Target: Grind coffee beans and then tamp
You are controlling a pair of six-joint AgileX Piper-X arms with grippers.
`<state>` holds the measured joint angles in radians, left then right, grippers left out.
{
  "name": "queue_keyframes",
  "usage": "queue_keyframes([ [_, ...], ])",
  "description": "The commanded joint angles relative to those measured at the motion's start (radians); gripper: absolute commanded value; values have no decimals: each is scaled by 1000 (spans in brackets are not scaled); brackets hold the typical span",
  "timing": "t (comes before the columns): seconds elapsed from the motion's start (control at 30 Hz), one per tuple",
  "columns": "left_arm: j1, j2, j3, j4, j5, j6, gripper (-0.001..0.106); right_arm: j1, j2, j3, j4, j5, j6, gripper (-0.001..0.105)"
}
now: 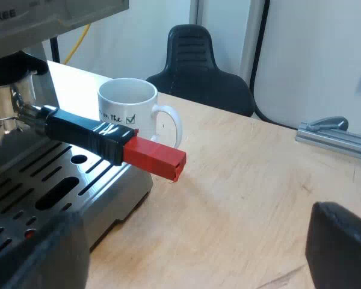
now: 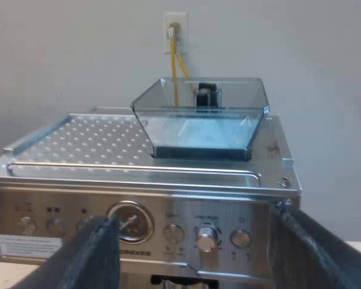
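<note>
The left claw [image 1: 189,241] hangs released, its two fingers spread wide over the counter [image 1: 253,192], just off the drip tray [image 1: 42,186] of the espresso machine [image 1: 114,198]. At about eleven o'clock ahead of this claw, the metal holder [image 1: 78,131] sits locked into the machine's front. Its dark handle slants out over the tray, and the red end [image 1: 155,158] overhangs the counter. A white mug [image 1: 129,108] stands just beyond the red end, close beside the machine. The right claw [image 2: 194,241] is likewise released, its fingers well apart, and faces the machine's control panel, with the pressure gauge [image 2: 130,221] and a dial [image 2: 206,238] between the fingers. The bean hopper [image 2: 201,123] rises at twelve o'clock on the machine's top.
</note>
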<state>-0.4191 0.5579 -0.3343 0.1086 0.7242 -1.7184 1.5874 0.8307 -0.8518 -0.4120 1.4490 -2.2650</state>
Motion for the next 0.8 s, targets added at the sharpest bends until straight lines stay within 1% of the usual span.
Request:
queue_keyframes([
  [0.03,-4,0,-1,-2,29,-11,82,1,-6,-12,34,-12,7,55],
  [0.13,-4,0,-1,-2,39,-11,82,-1,-6,-12,71,-47,69,55],
  [0.17,-4,0,-1,-2,39,-11,82,-2,-6,-12,114,-80,115,55],
  [0.2,-4,0,-1,-2,39,-11,82,-2,-6,-12,135,-85,134,55],
  [0.23,-4,0,-1,-2,39,-11,82,-7,-6,-12,183,-99,169,55],
  [0.27,-4,0,-1,-2,39,-11,82,-19,-6,-12,235,-132,225,55],
  [0.3,-4,0,-1,-2,39,-11,82,-27,-6,-12,251,-149,261,55],
  [0.37,-4,0,-1,-2,41,-11,82,-75,-6,-13,360,-272,406,55],
  [0.4,-4,0,-1,-2,41,-11,82,-101,-6,-17,412,-311,453,55],
  [0.43,-4,0,-1,-2,40,-11,82,-139,-6,-27,501,-373,537,55],
  [0.47,-4,0,-1,-2,43,-11,82,-191,-1,-45,619,-463,647,55],
  [0.5,-4,0,-1,-2,43,-11,82,-209,-1,-55,680,-511,703,55],
  [0.53,-4,0,-1,-2,43,-11,82,-265,4,-72,792,-602,799,55],
  [0.57,-4,0,-1,-2,43,-11,82,-319,9,-83,878,-686,857,55],
  [0.6,-4,0,-1,-2,43,-11,82,-345,12,-85,900,-712,864,55],
  [0.63,-4,0,-1,-2,43,-11,82,-393,18,-88,952,-781,880,55],
  [0.67,-4,0,-1,-2,43,-11,82,-429,26,-88,979,-825,895,55],
  [0.77,-4,0,-1,-2,43,-11,82,-508,55,-88,1012,-924,904,55],
  [0.8,-4,0,-1,-2,43,-11,82,-516,63,-88,1015,-941,904,55],
])
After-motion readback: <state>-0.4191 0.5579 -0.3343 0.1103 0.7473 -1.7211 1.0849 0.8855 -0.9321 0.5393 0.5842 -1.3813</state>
